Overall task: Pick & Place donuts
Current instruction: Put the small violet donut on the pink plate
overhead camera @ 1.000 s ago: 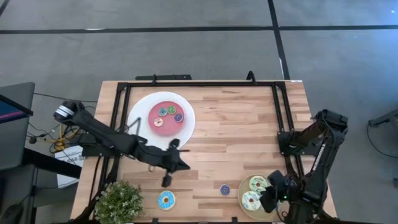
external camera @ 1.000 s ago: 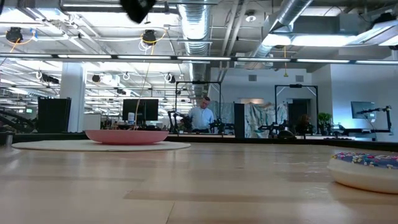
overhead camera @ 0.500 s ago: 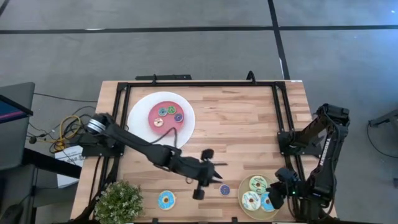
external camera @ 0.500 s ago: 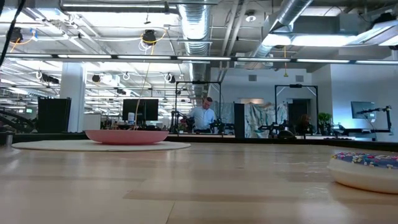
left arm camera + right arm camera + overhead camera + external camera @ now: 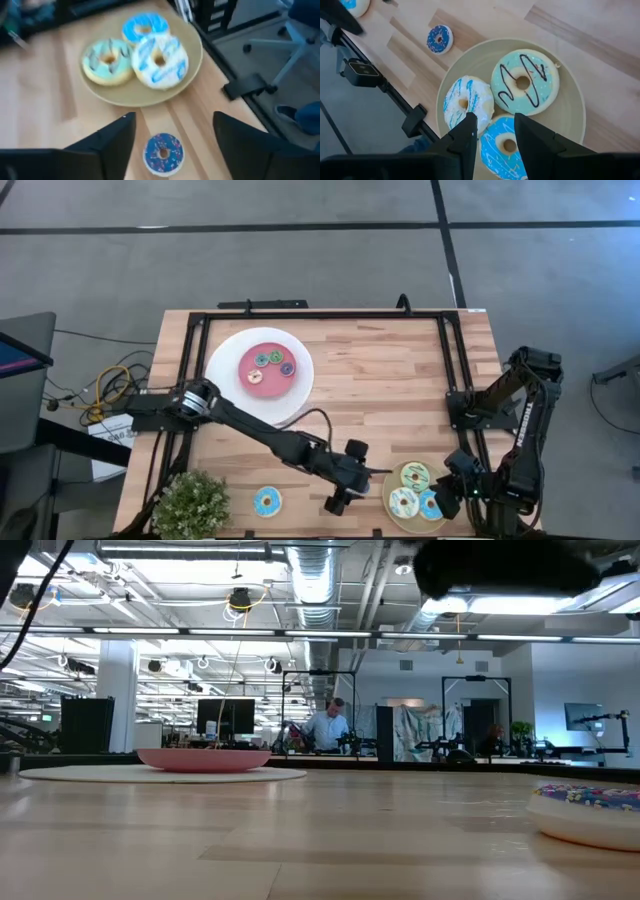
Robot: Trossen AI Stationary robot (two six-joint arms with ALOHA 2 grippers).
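A tiny blue sprinkled donut (image 5: 163,153) lies flat on the wooden table. My left gripper (image 5: 173,131) hovers open over it, one finger on either side, touching nothing; in the high view my left gripper (image 5: 364,479) hides this donut. Just beyond stands the round tan plate (image 5: 186,75) with a light green donut (image 5: 107,61), a white donut with blue stripes (image 5: 160,61) and a blue donut (image 5: 145,26). My right gripper (image 5: 495,124) hangs open above that plate's near right rim (image 5: 447,496), holding nothing. Another blue donut (image 5: 267,501) lies near the front edge.
A white plate with a pink centre (image 5: 225,370) at the far left carries several tiny donuts. A potted plant (image 5: 190,505) stands at the near left corner. A black frame (image 5: 450,350) runs round the table. Bare wood spans the middle and far right.
My left gripper has swept from the table's middle left toward the right and near edges, sinking, and now stands over the tiny blue donut beside the tan plate. My right gripper has drawn slightly toward the right edge, uncovering the blue donut on the plate.
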